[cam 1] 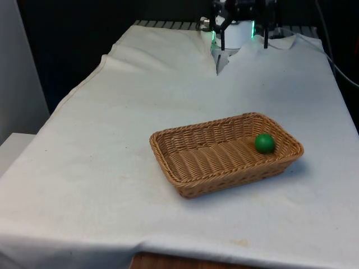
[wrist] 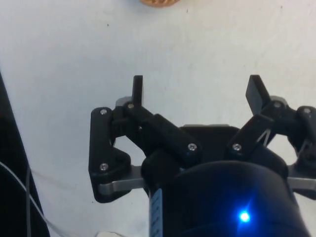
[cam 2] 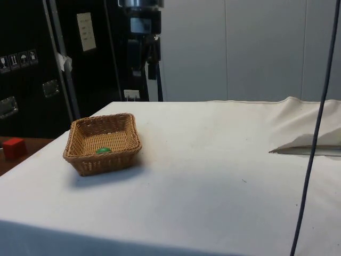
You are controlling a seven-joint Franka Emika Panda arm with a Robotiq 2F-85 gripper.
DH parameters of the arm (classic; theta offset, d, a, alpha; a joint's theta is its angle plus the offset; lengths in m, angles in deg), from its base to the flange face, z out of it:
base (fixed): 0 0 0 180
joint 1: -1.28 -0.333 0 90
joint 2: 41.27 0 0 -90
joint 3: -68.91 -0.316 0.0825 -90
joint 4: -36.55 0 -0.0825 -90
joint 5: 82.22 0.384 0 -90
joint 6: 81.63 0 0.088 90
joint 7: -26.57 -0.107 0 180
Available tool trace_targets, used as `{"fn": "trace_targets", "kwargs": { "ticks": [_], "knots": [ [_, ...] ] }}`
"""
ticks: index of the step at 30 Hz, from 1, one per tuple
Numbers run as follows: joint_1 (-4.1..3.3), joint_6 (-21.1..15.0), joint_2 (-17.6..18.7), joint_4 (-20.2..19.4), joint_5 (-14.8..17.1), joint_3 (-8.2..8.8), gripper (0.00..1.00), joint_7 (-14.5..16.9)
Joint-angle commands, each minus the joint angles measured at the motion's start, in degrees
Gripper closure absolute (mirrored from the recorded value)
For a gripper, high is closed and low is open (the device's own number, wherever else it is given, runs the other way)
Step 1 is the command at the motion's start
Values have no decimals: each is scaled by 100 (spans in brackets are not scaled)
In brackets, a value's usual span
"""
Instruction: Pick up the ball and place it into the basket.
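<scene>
Green and round, the small rubbery ball (cam 1: 264, 143) lies inside the woven wicker basket (cam 1: 185, 168) at centre-right of the front frame, well apart from my empty, spread black pincer (wrist: 195, 89) at top centre.

Basket (wrist: 159, 2): cut by the wrist view's edge, a sliver of rim visible. Ball (cam 2: 103, 151): side view, mostly hidden behind the basket's near wall. Arm (cam 2: 139, 21): cut off by both fixed views' upper edges.
</scene>
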Motion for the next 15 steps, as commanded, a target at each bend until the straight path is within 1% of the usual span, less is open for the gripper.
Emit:
{"fn": "trace_targets", "kwargs": {
  "ticks": [1,5,6,7,10,14,15],
  "knots": [
    [6,-29,-115,-103,-120,11,0,-63],
    [11,-34,-424,-384,-223,34,0,-80],
    [0,0,-413,-367,-126,34,0,-6],
    [11,-34,-487,-441,-241,34,0,-86],
    [17,-34,-682,-619,-332,34,0,-120],
    [23,-17,-825,-751,-447,29,0,-183],
    [0,0,-791,-716,-321,46,0,-86]
  ]
}}
